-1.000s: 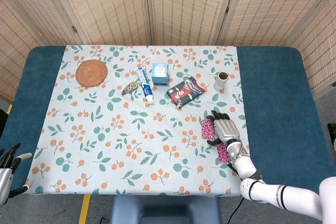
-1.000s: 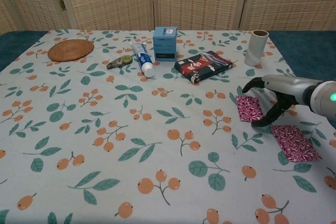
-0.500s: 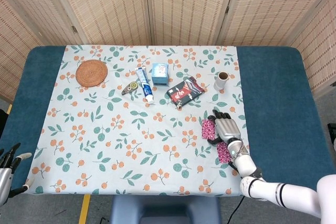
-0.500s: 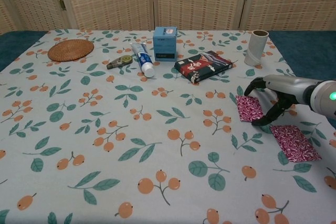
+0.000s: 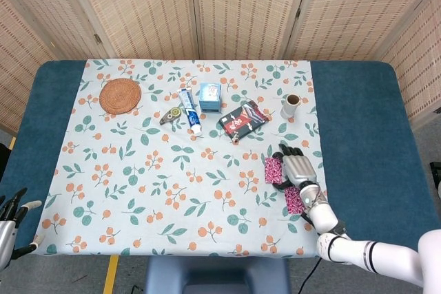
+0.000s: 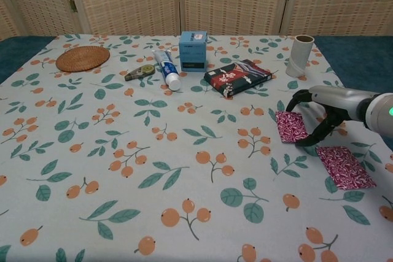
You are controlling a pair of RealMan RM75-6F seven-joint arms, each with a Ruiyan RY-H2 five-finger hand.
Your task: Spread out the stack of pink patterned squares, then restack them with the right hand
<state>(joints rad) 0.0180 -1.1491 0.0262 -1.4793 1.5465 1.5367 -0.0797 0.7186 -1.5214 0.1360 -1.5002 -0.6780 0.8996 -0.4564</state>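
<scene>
Apparently restacking is starting: the right hand [image 6: 319,121], fingers arched and holding nothing, stands over one pink patterned square [image 6: 290,126]; the other pink patterned square [image 6: 344,167] lies just nearer. Next, pinch an edge.

Blue table [image 5: 358,122] under floral cloth [image 5: 172,191]

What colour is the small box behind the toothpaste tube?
Light blue; the box shows best in the chest view.

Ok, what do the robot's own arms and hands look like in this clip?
The right hand has black fingers and a silver-grey metal back, on a glossy white arm with dark joint rings and a green light near the wrist. The left hand, at the frame edge, shows black and white fingers.
</scene>
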